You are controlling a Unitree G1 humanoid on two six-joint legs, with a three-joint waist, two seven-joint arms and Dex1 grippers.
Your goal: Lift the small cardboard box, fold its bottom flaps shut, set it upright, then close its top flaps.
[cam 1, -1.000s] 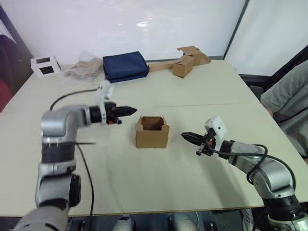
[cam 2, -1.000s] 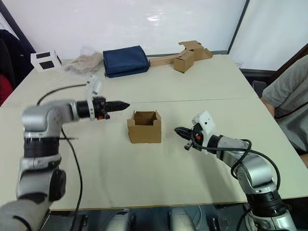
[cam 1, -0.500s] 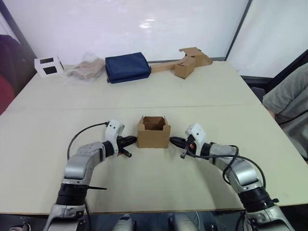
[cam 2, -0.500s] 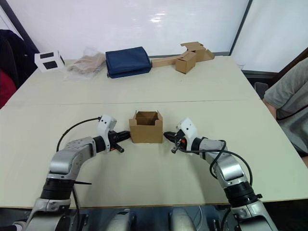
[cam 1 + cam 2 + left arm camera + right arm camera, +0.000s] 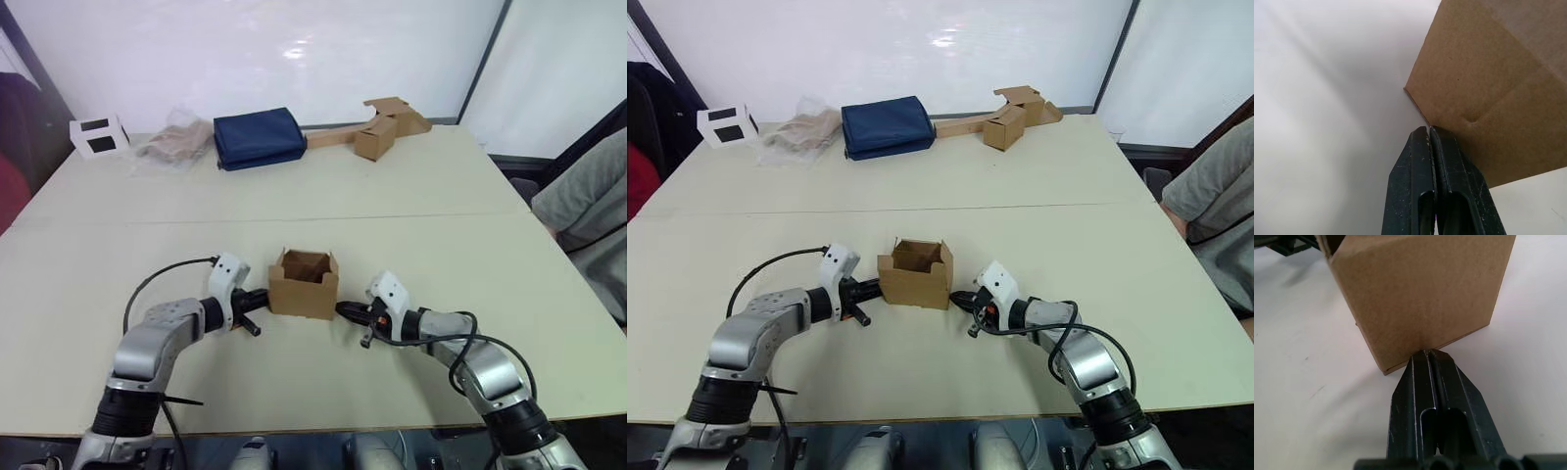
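Small cardboard box: sits near the middle of the tabletop, open top facing up, slightly skewed to the tabletop's edges; roughly cube-shaped, so no long axis to speak of; flanked by both arms

Left pincer: fingers pressed together with nothing between them; tip at the box's left wall, low down near a corner; in the left wrist view the tip looks touching or a hair short of the cardboard, I cannot tell which

Right pincer: fingers likewise closed flat and empty; tip at the bottom edge of the box's right wall; in the right wrist view it appears to meet the foot of the wall where box and tabletop join

Key relation: box lies directly between the two tips, left tip on its left, right tip on its right, the pair roughly facing each other across it; neither arm clearly nearer

Step in hand, as judged: a two-sided squeeze to lift the box; bottom flaps not yet folded

Risk, as judged: closed tips on plain cardboard give small contact, and the right tip sits lower than the left; uneven pressure could spin or tip the box

Far edge: blue folded cloth; white box with black windows; brown box on a long cardboard strip; all well apart
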